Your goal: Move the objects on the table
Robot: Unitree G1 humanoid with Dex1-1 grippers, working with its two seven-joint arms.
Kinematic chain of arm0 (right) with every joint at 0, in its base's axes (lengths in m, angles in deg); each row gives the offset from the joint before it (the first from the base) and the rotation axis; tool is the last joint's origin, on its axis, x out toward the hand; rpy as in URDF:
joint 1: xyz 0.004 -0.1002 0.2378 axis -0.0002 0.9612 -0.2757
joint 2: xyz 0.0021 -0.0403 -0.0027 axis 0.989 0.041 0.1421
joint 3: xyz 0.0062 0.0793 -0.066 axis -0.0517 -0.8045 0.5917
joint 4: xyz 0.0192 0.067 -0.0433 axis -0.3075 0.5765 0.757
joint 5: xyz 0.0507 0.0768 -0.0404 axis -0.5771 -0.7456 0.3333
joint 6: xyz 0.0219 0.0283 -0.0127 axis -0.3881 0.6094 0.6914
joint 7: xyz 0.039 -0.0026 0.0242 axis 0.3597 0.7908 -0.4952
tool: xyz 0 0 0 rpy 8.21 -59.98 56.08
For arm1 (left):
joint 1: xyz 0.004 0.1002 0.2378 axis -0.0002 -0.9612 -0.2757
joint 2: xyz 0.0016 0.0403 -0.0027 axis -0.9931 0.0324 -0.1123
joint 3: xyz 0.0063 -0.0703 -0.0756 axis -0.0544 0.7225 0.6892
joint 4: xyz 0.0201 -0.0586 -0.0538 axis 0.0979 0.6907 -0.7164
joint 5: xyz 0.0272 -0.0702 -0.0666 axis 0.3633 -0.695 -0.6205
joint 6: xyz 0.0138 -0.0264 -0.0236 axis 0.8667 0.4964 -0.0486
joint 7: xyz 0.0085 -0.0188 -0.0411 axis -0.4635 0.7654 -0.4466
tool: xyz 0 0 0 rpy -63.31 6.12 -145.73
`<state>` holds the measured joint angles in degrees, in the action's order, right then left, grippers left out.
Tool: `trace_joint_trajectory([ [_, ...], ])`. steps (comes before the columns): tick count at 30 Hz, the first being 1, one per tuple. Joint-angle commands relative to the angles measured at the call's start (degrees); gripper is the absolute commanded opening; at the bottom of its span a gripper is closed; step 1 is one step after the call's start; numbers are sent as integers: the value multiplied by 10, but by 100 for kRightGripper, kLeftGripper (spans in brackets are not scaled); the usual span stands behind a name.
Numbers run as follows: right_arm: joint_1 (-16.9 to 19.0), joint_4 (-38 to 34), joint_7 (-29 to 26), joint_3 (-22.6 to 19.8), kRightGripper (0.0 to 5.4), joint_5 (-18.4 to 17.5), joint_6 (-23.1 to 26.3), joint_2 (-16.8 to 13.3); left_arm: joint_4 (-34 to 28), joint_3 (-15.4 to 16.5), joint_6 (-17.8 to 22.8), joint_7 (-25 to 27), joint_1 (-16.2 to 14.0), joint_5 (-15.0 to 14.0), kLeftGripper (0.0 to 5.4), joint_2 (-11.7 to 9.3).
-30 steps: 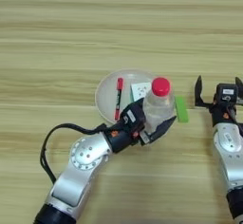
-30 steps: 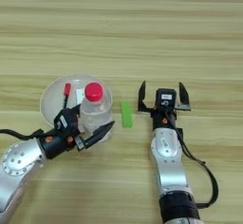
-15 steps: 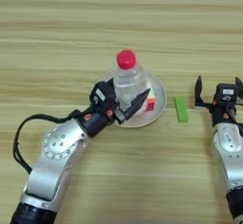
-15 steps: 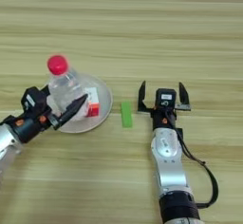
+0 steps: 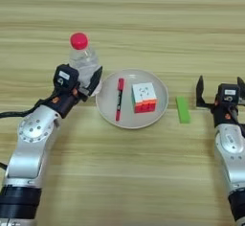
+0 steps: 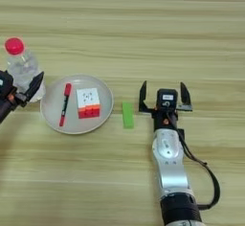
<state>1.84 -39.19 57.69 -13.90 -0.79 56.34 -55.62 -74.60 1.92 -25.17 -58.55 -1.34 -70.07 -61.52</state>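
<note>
Carried leftward since a second ago, the clear plastic bottle with red cap (image 5: 82, 60) has left the space over the plate and now sits just left of it, and the left gripper (image 5: 86, 84) has gone with it.

From the left eye, that gripper's black fingers pinch the lower body of the upright bottle, one finger (image 5: 95, 80) showing dark against its right side. Whether the bottle's base rests on the broad light-brown tabletop (image 5: 143, 24) cannot be told. The round white plate (image 5: 106, 106) lies near the middle, bearing a red marker pen (image 5: 118, 99) laid lengthwise on its left half and a small colourful puzzle cube (image 5: 144, 97) on its right half, white face up; the two are apart. Just right of the plate, not touching it, lies a flat green rectangular block (image 5: 183, 109). At the right edge the right gripper (image 5: 220, 88) is only partly in frame.

From the right eye, the right gripper (image 6: 162, 95) shows whole: its two black fingers (image 6: 142, 97) are spread wide and upright, holding nothing, just right of the green block (image 6: 128, 114). The bottle (image 6: 20, 64) stands at the far left with the plate (image 6: 50, 117) beside it.
</note>
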Motion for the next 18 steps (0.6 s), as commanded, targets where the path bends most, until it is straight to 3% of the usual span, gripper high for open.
trace_joint_trajectory([
  [1,4,-5,5,1,540,4,13,4,31,24,-5,-19,32,5,307,-9],
  [18,7,-13,6,3,540,5,18,6,133,26,-26,-46,55,36,307,-5],
])
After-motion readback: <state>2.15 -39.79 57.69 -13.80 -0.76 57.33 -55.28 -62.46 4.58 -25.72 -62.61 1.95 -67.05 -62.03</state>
